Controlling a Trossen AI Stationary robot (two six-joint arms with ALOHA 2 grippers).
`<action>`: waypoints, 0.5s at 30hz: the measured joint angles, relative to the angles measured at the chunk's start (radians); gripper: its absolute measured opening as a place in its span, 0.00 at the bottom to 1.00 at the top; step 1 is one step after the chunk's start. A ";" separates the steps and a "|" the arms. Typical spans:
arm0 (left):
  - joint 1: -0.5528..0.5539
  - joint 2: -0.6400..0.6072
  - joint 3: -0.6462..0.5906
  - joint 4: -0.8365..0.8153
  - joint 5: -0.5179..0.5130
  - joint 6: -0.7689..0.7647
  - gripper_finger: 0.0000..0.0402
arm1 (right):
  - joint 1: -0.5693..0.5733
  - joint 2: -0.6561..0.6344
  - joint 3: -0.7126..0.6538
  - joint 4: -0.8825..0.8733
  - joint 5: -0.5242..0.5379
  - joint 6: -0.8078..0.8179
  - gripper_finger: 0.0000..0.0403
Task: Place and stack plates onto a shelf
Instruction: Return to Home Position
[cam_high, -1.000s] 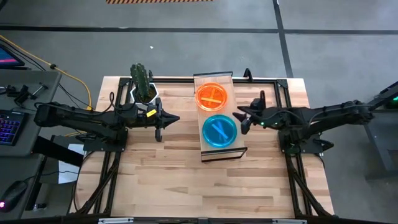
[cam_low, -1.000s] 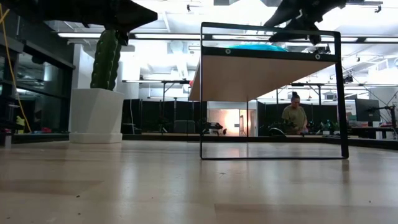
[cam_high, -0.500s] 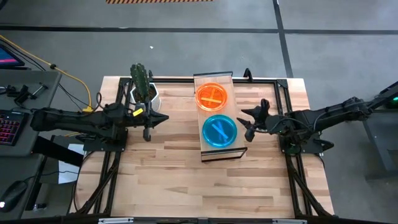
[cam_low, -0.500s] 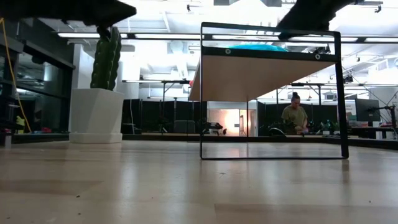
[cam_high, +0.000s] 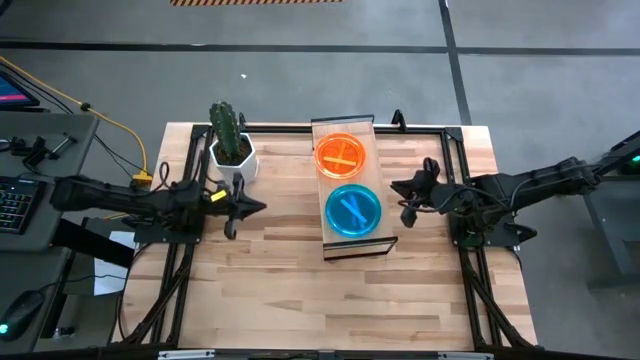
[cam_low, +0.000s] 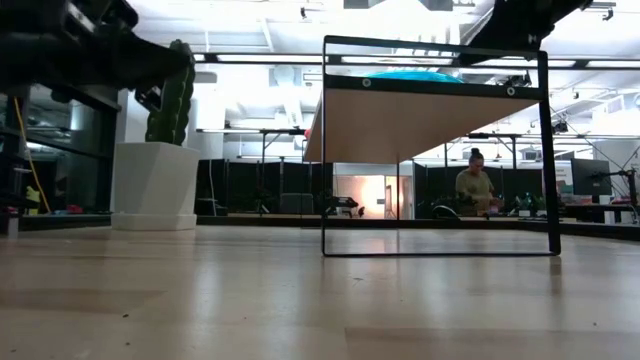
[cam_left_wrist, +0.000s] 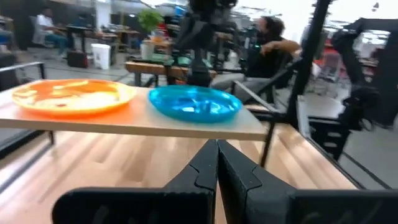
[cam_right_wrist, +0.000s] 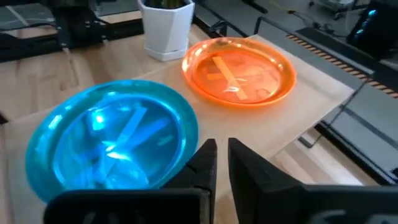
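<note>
Plates, orange (cam_high: 339, 154) and blue (cam_high: 352, 210), sit side by side on the shelf (cam_high: 352, 243). My right fingers (cam_high: 404, 200) are nearly closed, empty, just beside the blue plate. Left fingers (cam_high: 247, 208) pressed together, empty, well apart from the shelf.

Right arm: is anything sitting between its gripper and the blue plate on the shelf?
Nothing visible. The right gripper hangs just beside the shelf, empty and nearly closed, with open air to the blue plate. The orange plate lies beside the blue one, not across the approach.
</note>
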 joint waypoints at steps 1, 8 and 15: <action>-0.013 -0.009 -0.004 -0.009 0.000 0.003 0.00 | 0.000 -0.006 0.000 -0.005 -0.013 -0.001 0.05; -0.067 -0.105 -0.073 -0.053 -0.003 0.014 0.00 | 0.000 -0.097 -0.094 0.018 -0.062 0.011 0.02; -0.039 -0.210 -0.072 -0.077 -0.003 0.110 0.00 | 0.000 -0.291 -0.296 0.144 -0.140 0.026 0.00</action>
